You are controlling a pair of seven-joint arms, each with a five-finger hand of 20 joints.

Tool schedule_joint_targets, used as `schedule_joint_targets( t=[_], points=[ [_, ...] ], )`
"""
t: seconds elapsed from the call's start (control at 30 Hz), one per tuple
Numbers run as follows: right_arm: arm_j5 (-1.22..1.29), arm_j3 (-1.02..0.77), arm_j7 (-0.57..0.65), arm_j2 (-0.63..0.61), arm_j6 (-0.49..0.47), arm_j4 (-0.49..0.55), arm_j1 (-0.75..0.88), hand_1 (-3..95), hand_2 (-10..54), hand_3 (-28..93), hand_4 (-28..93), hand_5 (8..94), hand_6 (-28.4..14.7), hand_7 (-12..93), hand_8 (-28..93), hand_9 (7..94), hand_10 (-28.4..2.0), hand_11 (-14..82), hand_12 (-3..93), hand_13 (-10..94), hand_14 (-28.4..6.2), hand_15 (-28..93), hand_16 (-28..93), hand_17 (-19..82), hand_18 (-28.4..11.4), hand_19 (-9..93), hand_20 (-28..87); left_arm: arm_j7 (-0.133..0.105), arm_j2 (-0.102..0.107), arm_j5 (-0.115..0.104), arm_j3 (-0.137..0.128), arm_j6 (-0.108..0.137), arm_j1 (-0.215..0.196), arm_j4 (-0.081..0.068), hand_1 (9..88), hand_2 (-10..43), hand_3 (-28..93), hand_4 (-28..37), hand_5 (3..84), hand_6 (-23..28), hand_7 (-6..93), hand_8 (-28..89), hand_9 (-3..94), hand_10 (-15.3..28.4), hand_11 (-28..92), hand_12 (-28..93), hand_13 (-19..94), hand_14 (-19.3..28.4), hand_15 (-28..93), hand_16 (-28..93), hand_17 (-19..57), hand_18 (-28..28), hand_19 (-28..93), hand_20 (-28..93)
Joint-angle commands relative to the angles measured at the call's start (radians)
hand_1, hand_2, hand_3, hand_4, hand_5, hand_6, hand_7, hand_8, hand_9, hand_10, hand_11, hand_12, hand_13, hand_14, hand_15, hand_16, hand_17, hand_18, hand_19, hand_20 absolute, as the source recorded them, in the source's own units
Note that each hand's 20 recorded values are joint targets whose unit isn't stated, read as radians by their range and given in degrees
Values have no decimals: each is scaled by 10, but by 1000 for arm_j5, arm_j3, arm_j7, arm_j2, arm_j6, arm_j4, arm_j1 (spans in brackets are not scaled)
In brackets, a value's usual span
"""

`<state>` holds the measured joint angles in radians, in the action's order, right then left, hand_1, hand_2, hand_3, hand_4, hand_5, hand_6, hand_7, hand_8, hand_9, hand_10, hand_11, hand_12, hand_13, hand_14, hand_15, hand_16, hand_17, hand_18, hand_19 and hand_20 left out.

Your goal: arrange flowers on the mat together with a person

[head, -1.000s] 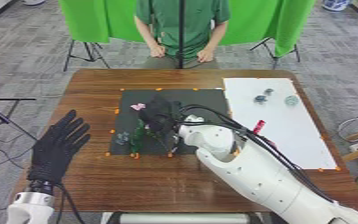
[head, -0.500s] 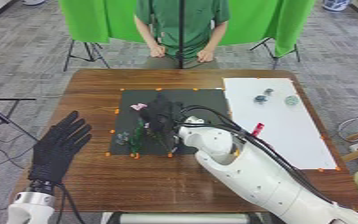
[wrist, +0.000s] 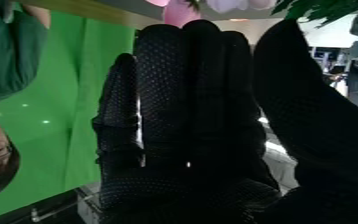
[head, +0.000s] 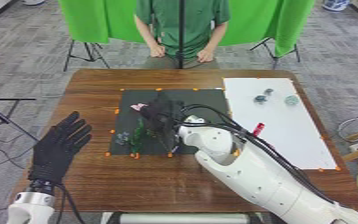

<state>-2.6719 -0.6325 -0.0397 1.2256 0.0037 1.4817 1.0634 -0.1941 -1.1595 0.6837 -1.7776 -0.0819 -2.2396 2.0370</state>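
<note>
Currently right hand [head: 164, 114] over black mat [head: 198, 96], fingers straight, thumb apart; can't tell if it's gripping anything. Pink flower [head: 138, 106] near fingertips, over mat. Left hand [head: 55, 150] beside mat, fingers extended.

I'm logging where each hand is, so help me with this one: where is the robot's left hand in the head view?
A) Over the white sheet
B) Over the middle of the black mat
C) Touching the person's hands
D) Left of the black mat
D: in the head view the left hand is to the left of the black mat, apart from its edge.
</note>
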Motion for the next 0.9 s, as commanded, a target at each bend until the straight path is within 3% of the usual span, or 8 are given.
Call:
schedule_joint_targets(
  t=[0.03,0.13,0.3,0.43,0.53,0.6,0.73,0.9],
  points=[
    [77,-76,54,-30,-38,126,20,433,-95,732,-283,550,21,482,-45,667,-72,344,419,624,-57,614,212,250,-165,717,381,-1,-18,3,1,3,-18,-2,239,-19,720,-283,347,34,183,-105,281,130,222,124,230,148,254,-11,-93,217,433,74],
    [251,-174,83,-98,-32,247,81,391,-55,772,-282,551,7,450,-39,644,-87,380,380,607,-72,624,206,242,-169,718,381,-3,-25,5,2,-3,-12,-2,240,-19,721,-283,346,34,182,-105,278,127,214,122,228,146,247,-13,-93,217,432,74],
    [574,-496,10,-205,-180,398,262,331,86,865,-243,555,-19,369,-25,584,-130,379,326,533,-106,612,172,211,-185,699,380,-17,-35,9,-2,-4,-24,8,240,-16,719,-283,339,30,167,-98,274,122,191,125,230,141,217,-5,-93,216,429,73],
    [958,-749,78,-278,-271,497,446,260,164,887,-213,532,-25,314,-149,523,-152,340,259,466,-119,531,154,163,-201,615,354,-24,-48,13,-6,0,-20,7,239,-12,712,-283,338,28,161,-94,275,120,181,131,231,140,207,2,-93,216,428,74],
    [1108,-874,88,-311,-268,536,568,229,144,867,-220,516,-46,243,-140,504,-161,285,242,448,-129,473,152,156,-209,573,325,-25,-56,2,4,12,-4,0,239,-11,710,-282,338,28,156,-91,275,120,175,135,232,139,202,7,-92,216,427,74],
    [1205,-957,100,-309,-260,566,653,215,132,862,-223,509,-55,207,-130,499,-164,248,232,443,-132,435,152,153,-212,553,309,-12,-57,11,3,-8,-2,-1,239,-12,710,-282,338,28,153,-89,276,120,173,138,233,139,200,10,-92,215,426,75],
    [1458,-1084,88,-266,-144,633,830,173,117,863,-227,496,-61,157,-107,487,-163,192,219,426,-142,368,161,144,-216,513,284,2,-70,80,2,-12,2,4,238,-11,711,-282,338,29,149,-87,276,119,169,142,233,140,197,14,-91,214,423,76],
    [1777,-1201,88,-196,-63,671,968,159,96,857,-229,491,-57,153,-99,483,-162,170,218,417,-146,342,172,136,-217,503,280,2,-67,55,32,-15,17,-6,238,-11,711,-282,337,28,147,-85,276,119,166,144,233,139,193,15,-91,214,422,77]
  ],
)
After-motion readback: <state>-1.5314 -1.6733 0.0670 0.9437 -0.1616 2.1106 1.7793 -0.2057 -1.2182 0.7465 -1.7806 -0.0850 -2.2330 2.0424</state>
